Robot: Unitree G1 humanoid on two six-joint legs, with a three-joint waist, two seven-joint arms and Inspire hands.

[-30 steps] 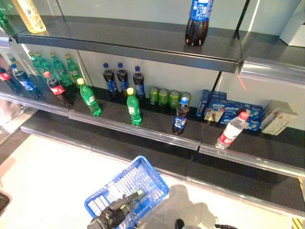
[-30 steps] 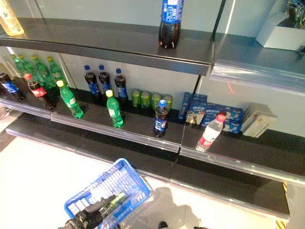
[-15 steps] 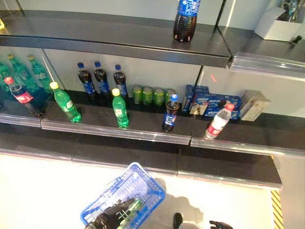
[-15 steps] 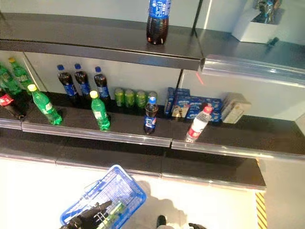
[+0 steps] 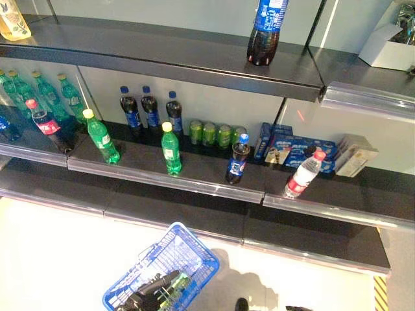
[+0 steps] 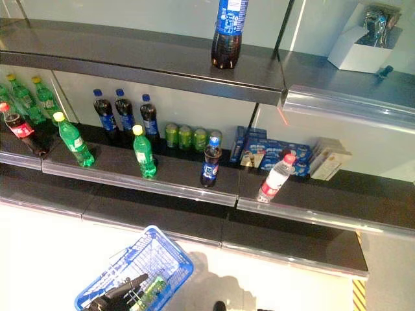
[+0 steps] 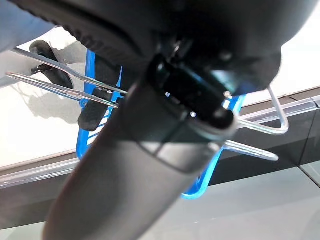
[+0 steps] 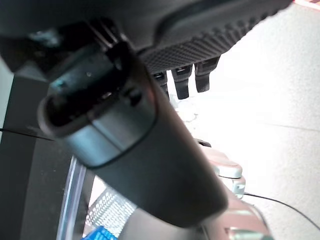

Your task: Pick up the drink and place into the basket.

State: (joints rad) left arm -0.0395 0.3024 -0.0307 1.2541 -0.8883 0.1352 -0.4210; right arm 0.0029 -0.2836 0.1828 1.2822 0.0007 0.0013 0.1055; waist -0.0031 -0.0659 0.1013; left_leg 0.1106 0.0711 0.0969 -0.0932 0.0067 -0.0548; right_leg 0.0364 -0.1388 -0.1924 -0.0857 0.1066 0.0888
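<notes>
A green bottle (image 5: 174,287) already lies inside the blue basket (image 5: 194,249) hanging from the left robot hand before the shelf (image 5: 162,172), so the placing looks largely done. The left robot hand (image 5: 146,297) holds the basket from above, its dark bulk over the wire handles (image 7: 60,87), its fingers closed on them. The right robot hand (image 8: 187,80) hangs low off to the side over the floor, its fingers straight and holding nothing.
</notes>
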